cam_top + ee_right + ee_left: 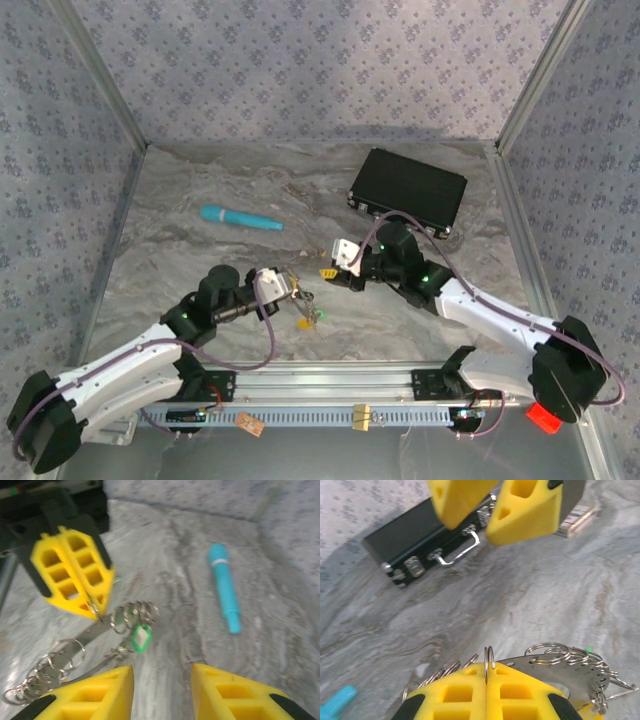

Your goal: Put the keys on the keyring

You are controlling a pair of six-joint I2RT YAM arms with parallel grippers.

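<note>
- The left gripper (pixel 489 674) has its two yellow fingers pressed together. They pinch one thin wire loop of the keyring (pixel 547 666) between their tips.
- In the left wrist view, the rest of the keyring is a flat silvery piece edged with many small wire loops. It fans out to the right of that gripper's fingers, low over the grey marbled surface (pixel 200 270). Whether it touches the surface cannot be told.
- In the right wrist view, the keyring trails down from the left gripper's closed tips. Its far loops end just beside the right gripper's left finger.
- The right gripper (pixel 162 677) has its fingers apart, with nothing between them. It points toward the left gripper and touches neither the keyring nor a key.
- A green key (pixel 141 637) with a white centre sits among the loops. It is just ahead of the right gripper's gap, a little to its left, and below the left gripper's tips.
- From above, the two grippers face each other near the middle of the surface, close but apart. The green key shows just on the near side of the left gripper's tips. A small yellow-orange piece lies beside it, too small to tell what it is.
- A black case (pixel 408 190) with metal latches and a handle lies beyond the right gripper.
- A small red-and-white tag (pixel 576 519) lies beside the case, behind the right gripper's fingers in the left wrist view.
- A teal pen (pixel 240 217) lies beyond the left gripper, well apart from it.
</note>
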